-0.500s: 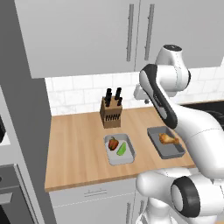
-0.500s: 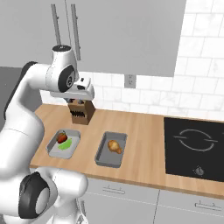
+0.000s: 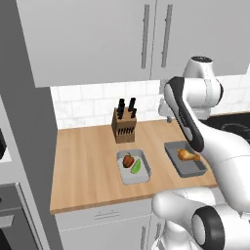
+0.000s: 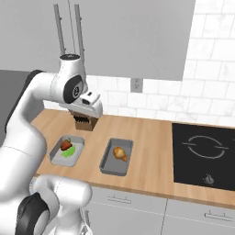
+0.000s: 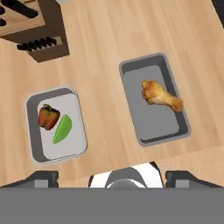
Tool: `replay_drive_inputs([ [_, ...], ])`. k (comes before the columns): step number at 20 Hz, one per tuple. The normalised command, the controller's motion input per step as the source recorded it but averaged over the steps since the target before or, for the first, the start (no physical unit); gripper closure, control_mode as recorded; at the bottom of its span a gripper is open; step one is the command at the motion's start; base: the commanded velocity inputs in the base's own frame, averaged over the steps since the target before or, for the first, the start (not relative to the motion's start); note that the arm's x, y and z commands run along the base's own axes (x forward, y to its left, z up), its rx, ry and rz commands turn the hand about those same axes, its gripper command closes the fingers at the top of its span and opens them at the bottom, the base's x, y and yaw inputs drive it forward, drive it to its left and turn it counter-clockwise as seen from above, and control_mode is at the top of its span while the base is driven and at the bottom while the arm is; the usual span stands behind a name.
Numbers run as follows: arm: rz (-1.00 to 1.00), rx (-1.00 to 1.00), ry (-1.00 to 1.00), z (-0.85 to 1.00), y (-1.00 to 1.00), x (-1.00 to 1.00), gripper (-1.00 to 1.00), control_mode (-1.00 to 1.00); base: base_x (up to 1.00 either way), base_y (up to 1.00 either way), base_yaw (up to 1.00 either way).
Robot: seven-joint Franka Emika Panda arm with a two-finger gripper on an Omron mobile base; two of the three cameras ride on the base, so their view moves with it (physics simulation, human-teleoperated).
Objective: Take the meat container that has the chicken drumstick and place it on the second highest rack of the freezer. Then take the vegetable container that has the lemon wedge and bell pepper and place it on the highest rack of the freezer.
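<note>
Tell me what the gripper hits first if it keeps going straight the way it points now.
Probably bare wooden counter, in the strip between the vegetable tray and the drumstick tray. The open gripper points down from well above; exact landing spot is uncertain.

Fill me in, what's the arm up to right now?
Nothing is picked up yet. The hand hangs open above the wooden counter, looking down on two trays. The darker tray holds the chicken drumstick; the lighter tray holds the bell pepper and the green lemon wedge side by side. A knife block stands behind them near the wall. Both trays sit flat on the counter, apart from each other.
</note>
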Motion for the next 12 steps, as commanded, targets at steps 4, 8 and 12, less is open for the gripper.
replay_drive_inputs([
  [4,-0.51,0.13,0.23,-0.4,-0.75,-0.57,-1.0,-1.0,0.0,0.0,0.0],
  [8,-0.55,0.21,0.18,-0.58,-0.63,-0.54,-1.0,-1.0,0.0,0.0,0.0],
  [12,-0.54,0.18,0.15,-0.68,-0.17,-0.42,-1.0,-1.0,0.0,0.0,0.0],
])
